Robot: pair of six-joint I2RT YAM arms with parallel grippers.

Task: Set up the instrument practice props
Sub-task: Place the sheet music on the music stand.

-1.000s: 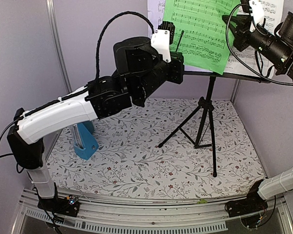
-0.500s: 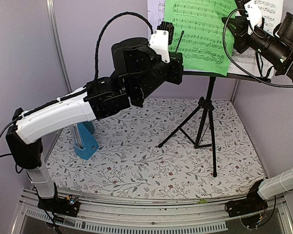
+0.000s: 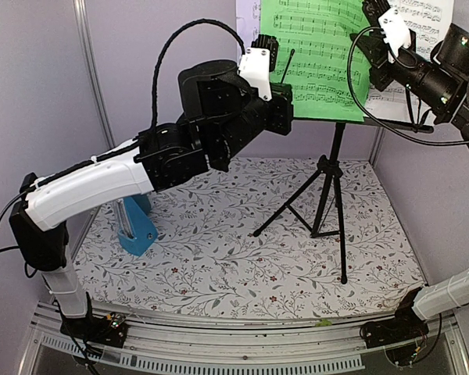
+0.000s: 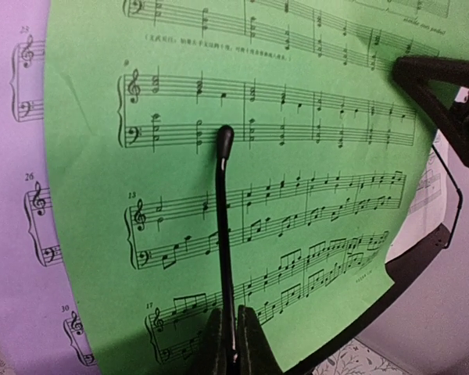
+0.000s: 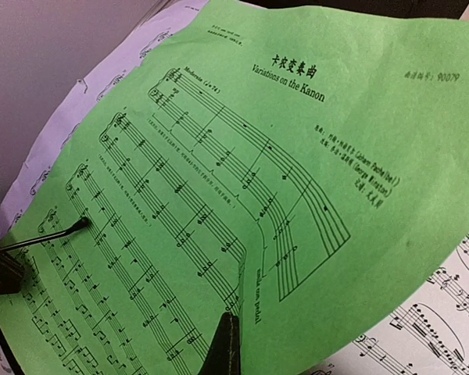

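Top external view: one black tripod stand (image 3: 337,144) carries one green sheet (image 3: 316,55) of printed music over white sheets (image 3: 434,12), number unclear; one blue metronome (image 3: 138,226) sits well left of the stand; left gripper (image 4: 233,344) clamps a thin rod (image 4: 223,211); right gripper (image 5: 227,344) pinches the green sheet's curled edge

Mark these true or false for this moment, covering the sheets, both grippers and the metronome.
1. The green sheet lies in front of white pages on the stand. True.
2. The left gripper is open and empty. False: it is shut on a thin black rod.
3. The blue metronome sits on the stand's desk. False: it stands on the table, at the left.
4. The right gripper is shut at the green sheet's right edge. True.
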